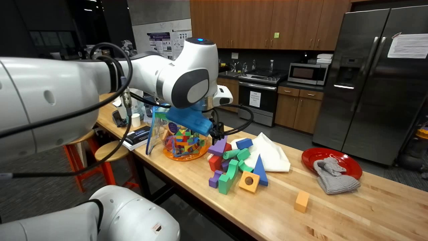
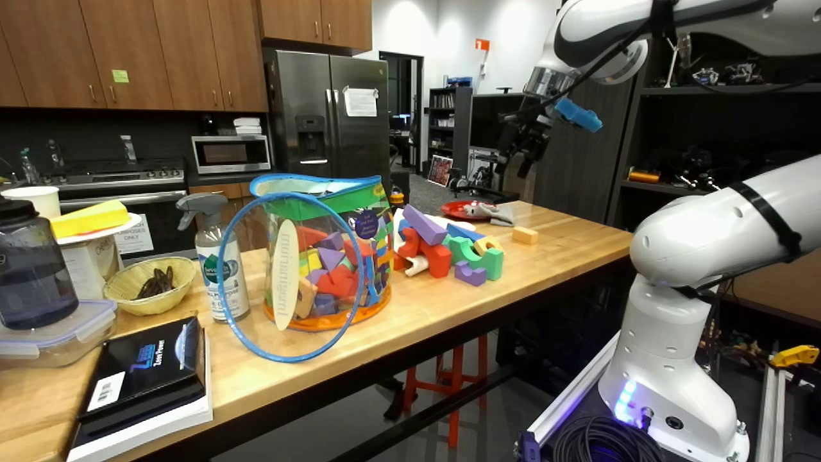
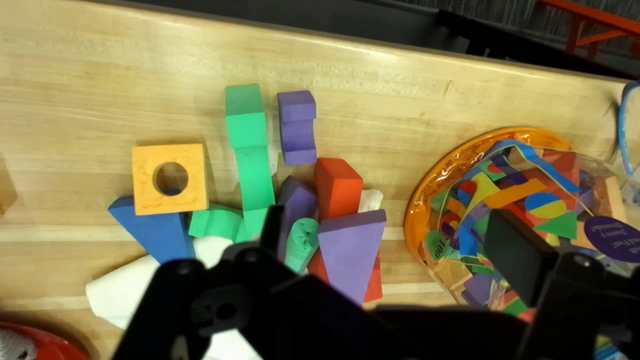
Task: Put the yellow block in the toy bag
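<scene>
Alone on the table lies the yellow block (image 1: 302, 201), a small orange-yellow piece, set apart from the toy pile in both exterior views (image 2: 524, 235). Only a sliver of this yellow block (image 3: 6, 186) enters at the wrist view's left edge. The toy bag (image 1: 184, 156), clear with an orange base, stands upright and full of coloured pieces; its blue-rimmed lid hangs open at the side (image 2: 221, 276). My gripper (image 3: 395, 242) is open and empty, raised over the table above the pile and the bag's near side. In an exterior view the gripper (image 2: 513, 168) points downward.
Between bag and yellow block sits a pile with a green arch (image 1: 228, 179), a holed orange-yellow block (image 1: 249, 181) and a blue triangle (image 1: 260, 171), beside a white cloth (image 1: 272, 155). Farther along is a red plate (image 1: 309, 154) with grey cloth. A spray bottle (image 2: 221, 269) stands by the bag.
</scene>
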### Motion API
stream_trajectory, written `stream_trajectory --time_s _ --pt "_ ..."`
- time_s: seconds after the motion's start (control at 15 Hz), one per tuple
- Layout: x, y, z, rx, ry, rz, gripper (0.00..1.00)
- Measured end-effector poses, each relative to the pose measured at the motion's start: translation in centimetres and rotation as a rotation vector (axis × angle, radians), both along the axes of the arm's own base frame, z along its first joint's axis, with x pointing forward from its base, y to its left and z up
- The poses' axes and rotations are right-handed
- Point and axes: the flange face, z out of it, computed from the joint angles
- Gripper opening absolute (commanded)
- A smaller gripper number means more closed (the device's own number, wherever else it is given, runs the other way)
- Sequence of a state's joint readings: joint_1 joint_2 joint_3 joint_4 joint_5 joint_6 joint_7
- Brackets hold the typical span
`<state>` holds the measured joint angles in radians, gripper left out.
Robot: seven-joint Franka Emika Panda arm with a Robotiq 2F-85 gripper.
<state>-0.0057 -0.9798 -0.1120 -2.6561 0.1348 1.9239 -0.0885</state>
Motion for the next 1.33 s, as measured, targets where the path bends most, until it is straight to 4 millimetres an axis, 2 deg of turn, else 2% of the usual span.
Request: stream_trajectory --time_s 0.27,0.73,1.13,1.33 --pt "2.1 0.2 0.9 -0.027 -0.074 0.01 1.0" --pt "8.1 1.0 1.6 -0.083 -0.147 0.11 1.0" --pt "12.6 -0.3 1.2 -0.143 -0.155 0.165 1.0" --pt "13.4 -0.6 0.8 -0.145 -0.147 0.171 1.0"
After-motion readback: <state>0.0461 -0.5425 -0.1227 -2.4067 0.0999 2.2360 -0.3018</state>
